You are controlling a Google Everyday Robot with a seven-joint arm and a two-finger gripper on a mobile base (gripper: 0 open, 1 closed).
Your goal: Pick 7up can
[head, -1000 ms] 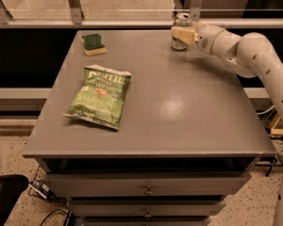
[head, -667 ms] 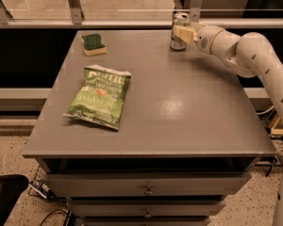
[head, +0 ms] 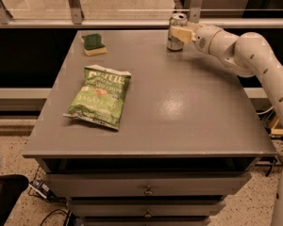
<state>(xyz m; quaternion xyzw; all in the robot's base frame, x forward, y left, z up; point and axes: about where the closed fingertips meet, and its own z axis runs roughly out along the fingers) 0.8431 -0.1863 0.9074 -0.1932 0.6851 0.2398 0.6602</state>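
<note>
The 7up can (head: 174, 42) is a small silver-and-green can with a shiny top rim, upright at the far right of the grey table (head: 179, 107). My gripper (head: 179, 32) reaches in from the right on the white arm (head: 240, 48) and is shut on the can's upper half, with one pale finger (head: 181, 33) across its front. The can's base is at or just above the tabletop; I cannot tell which.
A green jalapeño chip bag (head: 100, 97) lies flat on the left half of the table. A green-and-yellow sponge (head: 93, 44) sits at the far left corner. A metal rail (head: 132, 23) runs behind the table. Drawers (head: 148, 187) are below the front edge.
The gripper and the can have shifted together slightly to the left. The chip bag and the sponge have not moved.
</note>
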